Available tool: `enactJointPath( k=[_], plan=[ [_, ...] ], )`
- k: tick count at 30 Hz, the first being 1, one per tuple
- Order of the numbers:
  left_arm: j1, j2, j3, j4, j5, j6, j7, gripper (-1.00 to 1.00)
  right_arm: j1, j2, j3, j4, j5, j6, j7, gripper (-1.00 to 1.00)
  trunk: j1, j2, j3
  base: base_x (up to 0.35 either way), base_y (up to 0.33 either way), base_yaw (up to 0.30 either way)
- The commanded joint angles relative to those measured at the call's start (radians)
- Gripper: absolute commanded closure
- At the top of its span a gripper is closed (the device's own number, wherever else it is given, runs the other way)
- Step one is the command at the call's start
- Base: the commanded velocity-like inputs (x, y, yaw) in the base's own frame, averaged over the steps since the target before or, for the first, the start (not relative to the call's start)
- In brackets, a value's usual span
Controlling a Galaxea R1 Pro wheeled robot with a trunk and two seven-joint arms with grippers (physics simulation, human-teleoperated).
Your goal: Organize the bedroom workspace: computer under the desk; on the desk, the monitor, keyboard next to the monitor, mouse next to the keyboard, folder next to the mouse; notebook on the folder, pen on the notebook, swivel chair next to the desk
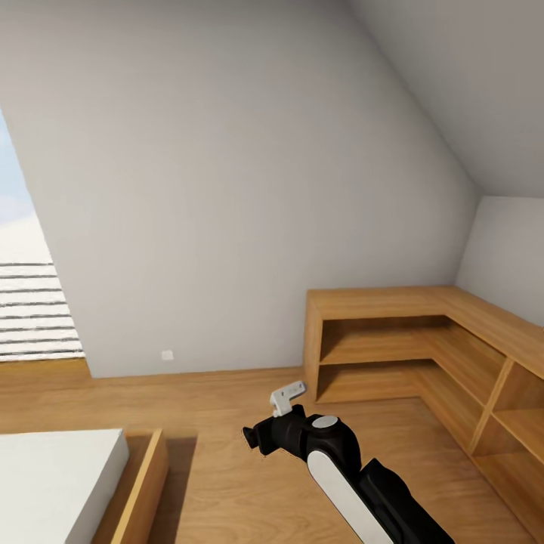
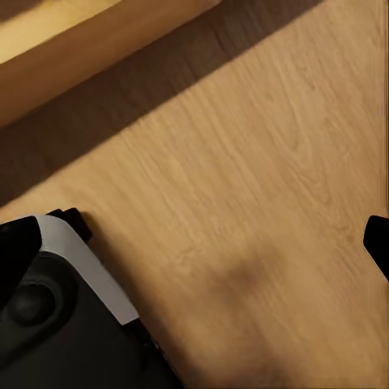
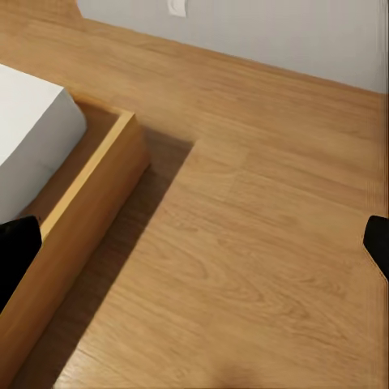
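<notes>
I am in the bedroom, facing its grey wall [image 1: 227, 189] under the sloped ceiling [image 1: 468, 83], with wood floor [image 1: 219, 423] below. My right arm [image 1: 340, 468] reaches forward low in the head view, and its gripper [image 1: 253, 438] points left over the floor. In the right wrist view the right gripper [image 3: 194, 251] is open, its dark fingertips [image 3: 378, 243] far apart with nothing between them. The left gripper [image 2: 194, 243] is also open over bare floor, a fingertip [image 2: 378, 241] showing at each side edge of the frame, close to my own black and white body [image 2: 57, 308].
A bed with a white mattress [image 1: 53, 476] in a wooden frame [image 1: 140, 483] stands at the near left. A low L-shaped wooden shelf unit [image 1: 393, 332] fills the right corner. A window with a slatted blind [image 1: 30, 310] is at the left. A wall socket [image 1: 167, 354] sits low on the wall.
</notes>
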State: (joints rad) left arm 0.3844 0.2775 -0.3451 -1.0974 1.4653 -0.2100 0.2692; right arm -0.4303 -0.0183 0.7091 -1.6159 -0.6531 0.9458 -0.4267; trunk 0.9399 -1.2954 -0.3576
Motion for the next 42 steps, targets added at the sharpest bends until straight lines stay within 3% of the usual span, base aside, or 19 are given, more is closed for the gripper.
enactJointPath(
  k=[1,5,6,10,15,23,24,29,31,37,40,41,42],
  plan=[
    [-0.004,0.001,-0.004,-0.003,-0.009,-0.007,0.003,-1.00,-0.001,-0.001,0.002,-0.001,-0.010,0.000,-0.010,-1.00,0.001,-0.001,-0.001,0.341,0.000,-0.135],
    [-0.043,-0.001,-0.003,-0.008,-0.096,0.022,0.006,-1.00,-0.001,-0.003,0.001,-0.001,-0.010,-0.006,-0.010,-1.00,0.001,-0.001,-0.001,0.341,0.000,-0.156],
    [-0.043,-0.001,-0.003,-0.008,-0.096,0.022,0.006,-1.00,-0.001,-0.003,0.001,-0.001,-0.010,-0.006,-0.010,-1.00,0.001,-0.001,-0.001,0.341,0.000,-0.170],
    [-0.097,-0.006,-0.003,-0.016,-0.168,0.118,0.011,-1.00,0.012,-0.011,-0.002,0.000,-0.009,-0.011,-0.010,-1.00,0.001,-0.001,-0.001,0.341,0.000,-0.175],
    [-0.171,-0.016,-0.001,-0.028,-0.246,0.245,0.014,-1.00,0.066,-0.051,-0.005,0.000,-0.009,-0.061,-0.011,-1.00,0.001,-0.001,-0.001,0.341,0.000,-0.183],
    [-0.278,-0.030,-0.001,-0.035,-0.285,0.365,0.017,-1.00,0.180,-0.114,-0.007,0.001,-0.003,-0.219,-0.010,-1.00,0.001,-0.001,-0.001,0.341,0.000,-0.187],
    [-0.278,-0.030,-0.001,-0.035,-0.285,0.365,0.017,-1.00,0.180,-0.114,-0.007,0.001,-0.003,-0.219,-0.010,-1.00,0.001,-0.001,-0.001,0.341,0.000,-0.190],
    [-0.341,-0.042,-0.001,-0.036,-0.292,0.432,0.017,-1.00,0.217,-0.168,-0.006,0.023,0.002,-0.283,-0.009,-1.00,0.001,-0.001,-0.001,0.341,0.000,-0.204],
    [-0.353,-0.044,-0.001,-0.036,-0.292,0.443,0.017,-1.00,0.220,-0.177,-0.005,0.036,0.002,-0.297,-0.009,-1.00,0.001,-0.001,-0.001,0.341,0.000,-0.222],
    [-0.429,-0.072,-0.004,-0.036,-0.299,0.510,0.017,-1.00,0.234,-0.203,-0.005,0.152,0.003,-0.439,-0.002,-1.00,0.001,-0.001,-0.001,0.341,0.000,-0.249],
    [-0.461,-0.100,-0.011,-0.036,-0.331,0.546,0.018,-1.00,0.245,-0.210,-0.005,0.209,0.005,-0.504,-0.001,-1.00,0.001,-0.001,-0.001,0.341,0.000,-0.270],
    [-0.488,-0.129,-0.018,-0.032,-0.388,0.570,0.018,-1.00,0.273,-0.225,-0.002,0.239,0.006,-0.543,0.000,-1.00,0.001,-0.001,-0.001,0.341,0.028,-0.286],
    [-0.497,-0.139,-0.019,-0.029,-0.407,0.575,0.018,-1.00,0.283,-0.233,-0.001,0.244,0.008,-0.551,0.000,-1.00,0.001,-0.001,-0.001,0.341,0.040,-0.288]
  ],
)
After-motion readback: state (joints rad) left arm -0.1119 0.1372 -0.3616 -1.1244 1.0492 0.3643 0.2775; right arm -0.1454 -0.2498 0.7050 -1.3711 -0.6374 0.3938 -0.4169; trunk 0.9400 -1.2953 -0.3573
